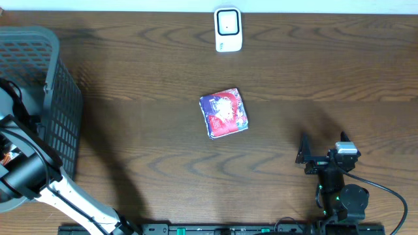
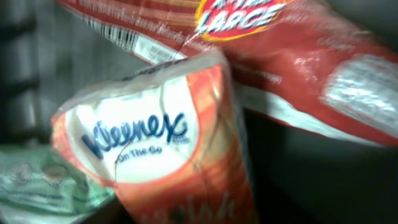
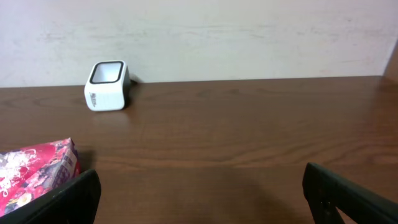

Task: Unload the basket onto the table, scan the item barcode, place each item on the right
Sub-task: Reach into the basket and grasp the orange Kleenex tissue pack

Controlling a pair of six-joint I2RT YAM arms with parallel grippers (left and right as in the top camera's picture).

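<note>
While my left arm (image 1: 26, 173) bends over the basket (image 1: 62, 111), its fingers stay out of sight and I cannot tell their opening; a Kleenex pack (image 2: 155, 143) fills its camera. My right gripper (image 3: 199, 199) hangs low, jaws wide, holding nothing. The red packet (image 1: 223, 112) lies mid-table, well apart from the scanner (image 1: 228, 29).

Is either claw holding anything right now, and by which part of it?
Right claw: open, holding nothing. Left claw: its fingers are out of view, close to a Kleenex pack, so a hold cannot be told.
</note>
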